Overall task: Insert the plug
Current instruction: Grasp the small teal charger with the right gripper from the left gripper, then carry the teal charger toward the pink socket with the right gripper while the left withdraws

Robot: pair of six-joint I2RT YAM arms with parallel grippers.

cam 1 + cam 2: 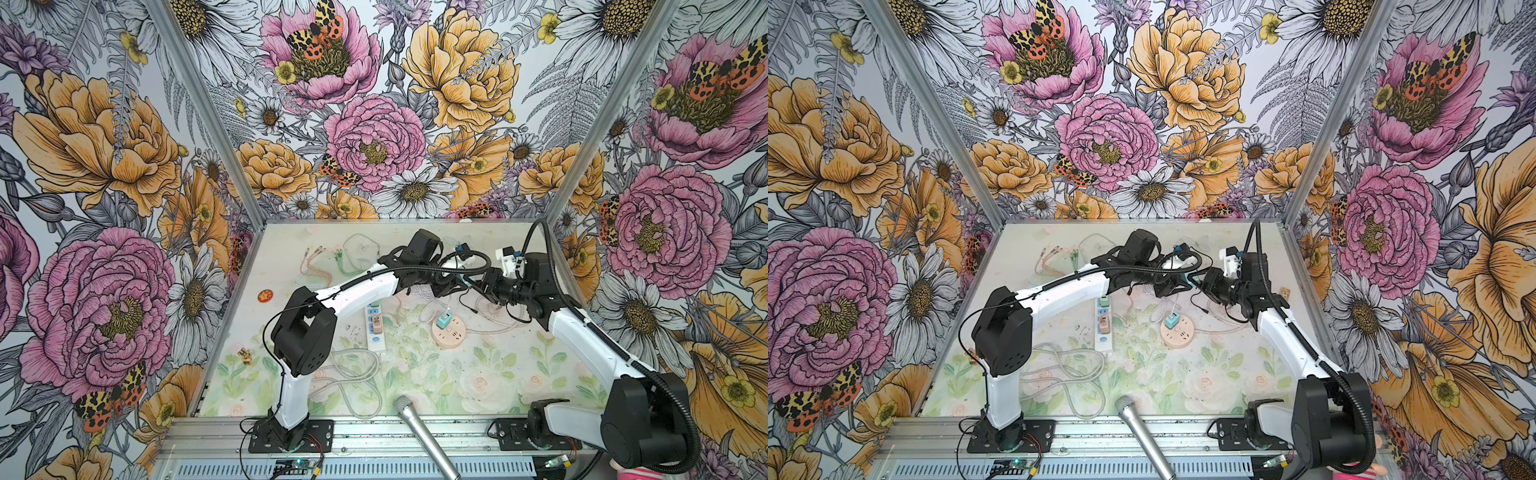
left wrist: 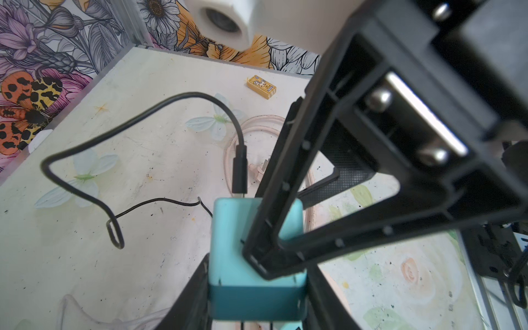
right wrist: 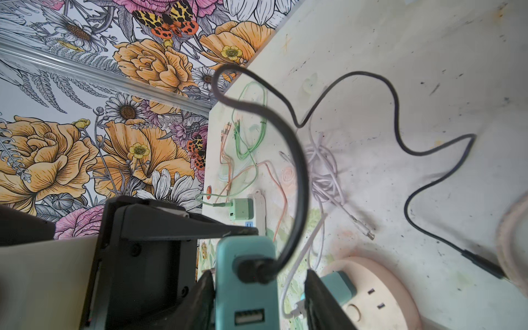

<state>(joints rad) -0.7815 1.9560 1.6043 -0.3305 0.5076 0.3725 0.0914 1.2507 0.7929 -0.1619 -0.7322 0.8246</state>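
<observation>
Teal charger plug (image 2: 237,225): up off the table, right of centre toward the back wall, between both grippers. Judged light, rigid, smooth-sided plastic, so it is likely to slip or twist if pinched at a corner. Best hold looks like the two flat side faces, clear of the prong face and cable port. Black cable (image 2: 239,168) sits in one face with slack looping over the table; it may tug on any move.

Left gripper (image 2: 258,297): fingers hug opposite sides of the charger, clamped on it. Right gripper (image 3: 260,274): jaws straddle the same block, one finger against it, a gap showing at the other. Gripping or only bracketing, cannot tell.

Hidden: the prongs, in every view but the left wrist one, where they just show at the bottom edge. In both top views the arms cover nearly all of the charger. Nearer the front lie a white power strip (image 1: 376,344), then a round pink socket (image 1: 451,340); which one is meant is unclear.
</observation>
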